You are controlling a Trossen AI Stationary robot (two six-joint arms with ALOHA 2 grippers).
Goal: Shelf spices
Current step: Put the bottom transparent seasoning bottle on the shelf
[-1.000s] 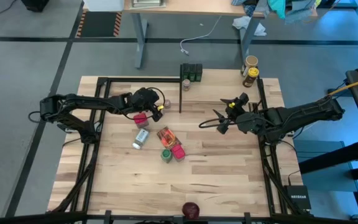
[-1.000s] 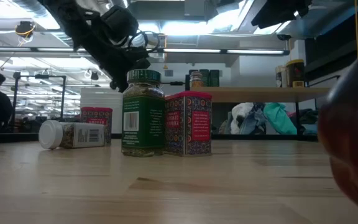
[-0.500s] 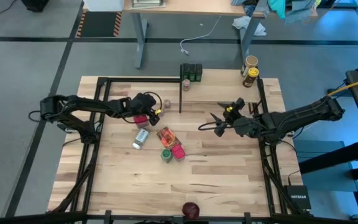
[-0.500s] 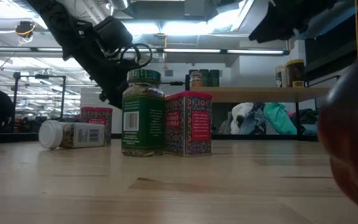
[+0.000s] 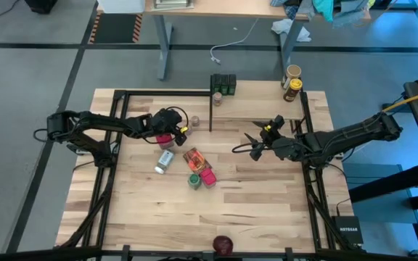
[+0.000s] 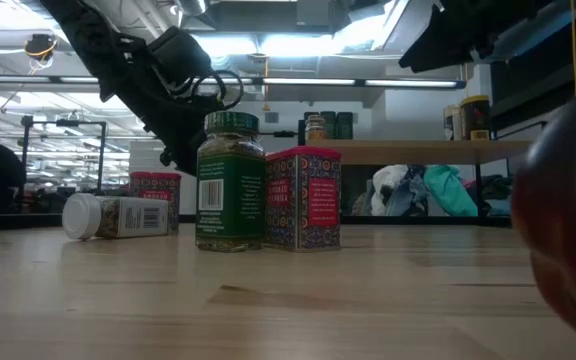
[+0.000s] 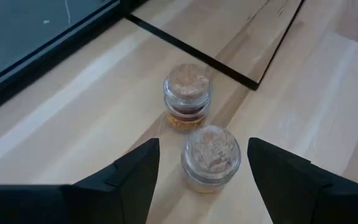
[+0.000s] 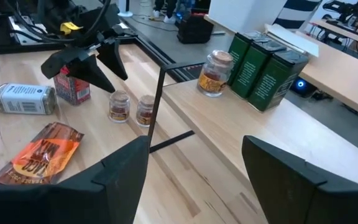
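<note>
While the left pincer (image 5: 182, 129) hangs low over the pale plank tabletop (image 5: 252, 196), its dark fingers stand apart with nothing between them, aimed at two small cork-topped glass jars (image 7: 211, 157) that stand close together beside a thin black frame post (image 8: 156, 99). Just beside that pincer is a pink-red patterned box (image 5: 164, 139), and nearer the middle lie a white-capped bottle on its side (image 5: 165, 161), an orange-red flat packet (image 5: 193, 157), a green-lidded jar (image 6: 229, 182) and a second pink-red box (image 6: 303, 198), the last two upright and touching. Further right, the right pincer (image 5: 247, 143) hovers above bare tabletop, fingers spread and empty. On the raised light-wood shelf (image 8: 229, 134) at the far edge stand three dark green tins (image 8: 263, 70), a cork-topped jar (image 8: 214, 73) beside them, and two larger jars (image 5: 292, 82) at the right end.
</note>
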